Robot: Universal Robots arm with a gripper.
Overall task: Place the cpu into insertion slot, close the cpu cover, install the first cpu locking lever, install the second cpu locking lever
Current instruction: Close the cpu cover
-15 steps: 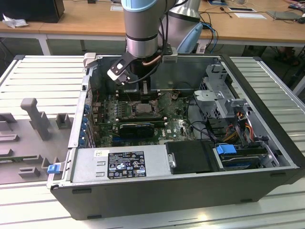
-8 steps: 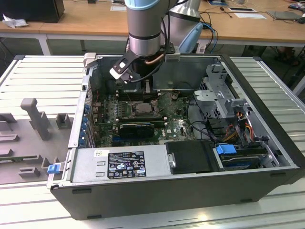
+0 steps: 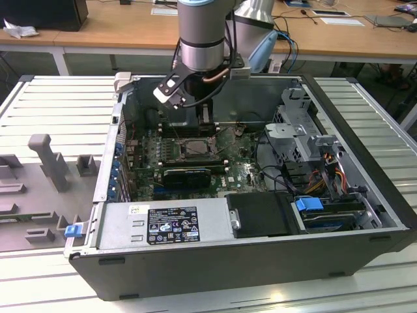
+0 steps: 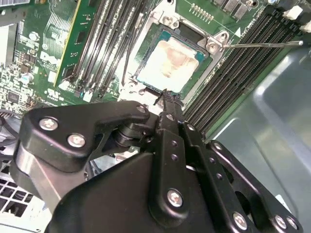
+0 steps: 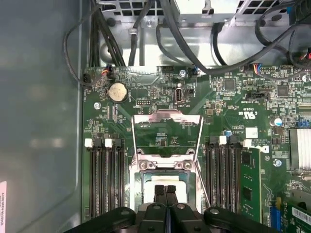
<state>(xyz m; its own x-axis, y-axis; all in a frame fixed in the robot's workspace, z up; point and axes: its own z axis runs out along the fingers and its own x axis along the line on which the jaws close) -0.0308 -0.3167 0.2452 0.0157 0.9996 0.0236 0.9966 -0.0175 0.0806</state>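
Empty gripper (image 5: 165, 190), fingers pressed together, just above the cpu (image 4: 170, 60), which lies in the insertion slot (image 4: 212, 47), mid-frame in the exterior view.
The cpu cover (image 5: 167, 117) stands swung open; a locking lever (image 4: 262, 44) sticks out free. Closing the cover looks like the step in hand: push on the frame's edge, off the chip face, levers clear. Arm's own body hides the slot's near edge; chip seems flat, cannot confirm.

Pale silver chip (image 4: 170, 60), green circuit board (image 5: 233, 121), black end effector (image 5: 165, 190), black memory slots (image 5: 104, 179), dark grey computer case (image 3: 228, 270), blue clip (image 3: 73, 229), pale grey ribbed tabletop (image 3: 58, 98).
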